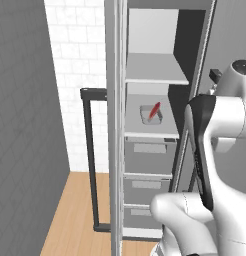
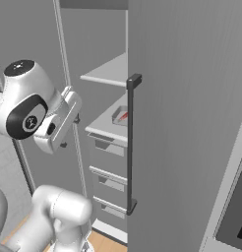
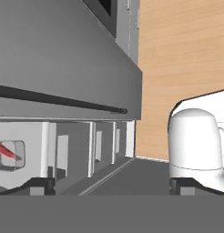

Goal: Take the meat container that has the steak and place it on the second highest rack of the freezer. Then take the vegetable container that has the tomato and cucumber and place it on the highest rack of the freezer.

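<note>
The two-finger gripper (image 3: 112, 186) is seen with its dark tips spread wide, nothing between them. In the right base view the white hand (image 2: 59, 125) is held outside the tall grey freezer (image 1: 145, 150), just off the open compartment's front edge, pointed down and roughly sideways to the room.

The small grey meat container (image 1: 151, 114) with the thin red steak (image 1: 154, 110) is already seated on the lower of the two white open shelves (image 1: 150, 134), i.e. the second highest rack; step one is judged done. The steak's long axis runs diagonally across the tray.

The highest rack (image 1: 155, 75) is bare above it. The vegetable container is not located from here, so the next reach is judged to lie away from the freezer; the arm is folded back, elbow high.

The freezer door with dark bar handle (image 2: 130, 142) stands open beside the hand.
</note>
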### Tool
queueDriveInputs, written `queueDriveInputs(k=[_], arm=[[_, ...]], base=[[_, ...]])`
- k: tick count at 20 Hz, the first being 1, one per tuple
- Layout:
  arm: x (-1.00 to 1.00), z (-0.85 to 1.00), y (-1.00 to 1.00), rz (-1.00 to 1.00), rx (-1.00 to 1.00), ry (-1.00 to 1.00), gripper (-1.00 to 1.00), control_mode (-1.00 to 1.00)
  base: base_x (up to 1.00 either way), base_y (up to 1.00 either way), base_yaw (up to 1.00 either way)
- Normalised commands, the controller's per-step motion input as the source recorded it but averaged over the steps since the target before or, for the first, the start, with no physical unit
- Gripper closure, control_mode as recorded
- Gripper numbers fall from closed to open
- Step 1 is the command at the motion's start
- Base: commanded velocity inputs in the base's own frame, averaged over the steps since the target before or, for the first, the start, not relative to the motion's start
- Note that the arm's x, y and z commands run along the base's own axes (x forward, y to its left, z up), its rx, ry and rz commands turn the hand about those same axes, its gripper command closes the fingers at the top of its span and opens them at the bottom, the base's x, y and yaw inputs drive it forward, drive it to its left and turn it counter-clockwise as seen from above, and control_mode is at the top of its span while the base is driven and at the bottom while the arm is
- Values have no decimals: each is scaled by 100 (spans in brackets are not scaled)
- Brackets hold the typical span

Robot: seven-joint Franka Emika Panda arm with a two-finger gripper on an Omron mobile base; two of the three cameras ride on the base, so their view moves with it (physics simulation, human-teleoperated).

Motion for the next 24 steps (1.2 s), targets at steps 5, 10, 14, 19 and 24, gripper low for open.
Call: queueDriveInputs(k=[5,10,14,19,24], arm=[[-3,0,0,-1,0,0,-100,-100],[-1,0,0,0,0,0,-100,100],[0,0,0,0,0,0,-100,100],[0,0,0,0,0,0,-100,100],[0,0,0,0,0,0,-100,100]], base=[[0,0,0],[-5,0,0],[-89,-37,0],[-87,-90,-8],[-7,-100,-6]])
